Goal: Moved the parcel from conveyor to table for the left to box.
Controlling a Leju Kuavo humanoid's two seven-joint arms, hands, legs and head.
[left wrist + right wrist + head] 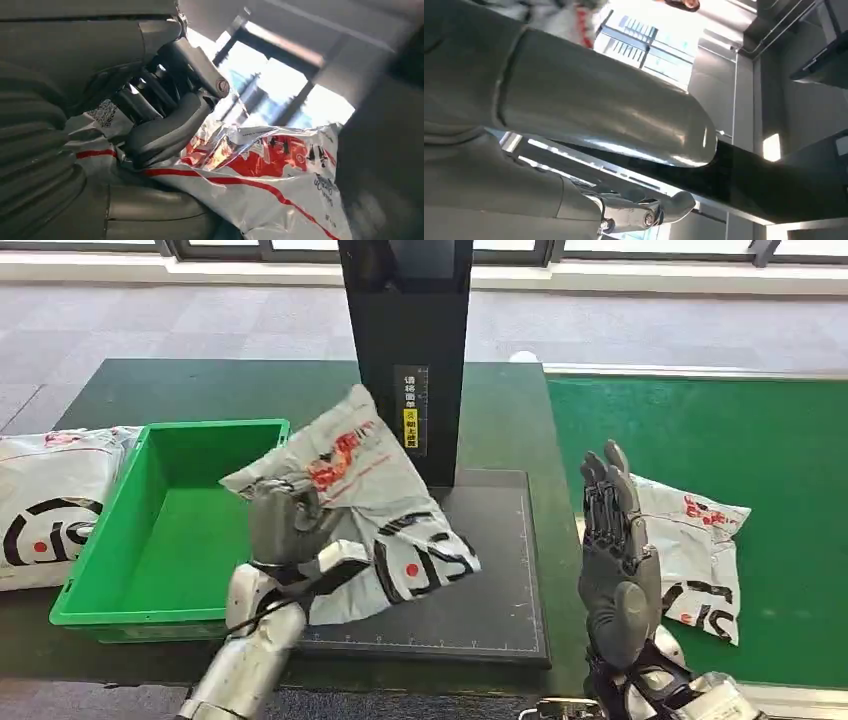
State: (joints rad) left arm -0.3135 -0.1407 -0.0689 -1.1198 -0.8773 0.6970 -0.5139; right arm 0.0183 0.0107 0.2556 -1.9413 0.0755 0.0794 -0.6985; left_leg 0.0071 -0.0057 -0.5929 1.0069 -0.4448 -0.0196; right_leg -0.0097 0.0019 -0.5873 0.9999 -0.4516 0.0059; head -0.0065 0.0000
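- Parcel (375, 510): a crumpled white plastic mailer bag with red and black print, lifted at its left end by the left hand (285, 525) and drooping to the right, where its lower part hangs above the black gridded mat (490, 590).
- Its raised corner hangs over the right rim of the green plastic bin (160, 530); the rest of the bag is above the mat, in front of the black upright column (408, 350).
- In the left wrist view the same parcel (270, 170) shows glossy white film with a red stripe and a small printed code patch, pressed against the hand.
- Left hand: its fingers (165, 132) are curled tight around a fold of the bag, the thumb closing from the other side, so the hand grips the parcel.
- Right hand (612, 540): held upright with straight, extended fingers, palm empty, touching nothing; it stands over the edge between the dark table and the green conveyor surface (760, 440).
- In the right wrist view the thick grey thumb (614, 120) is extended, with nothing held.
- A second white plastic parcel (700, 550) with red and black print lies flat on the conveyor, just behind the right hand.
- A third white printed parcel (50, 500) lies on the dark table (200, 390), to the left of the green bin and touching its outer wall.
- The bin's green floor is bare where it shows.
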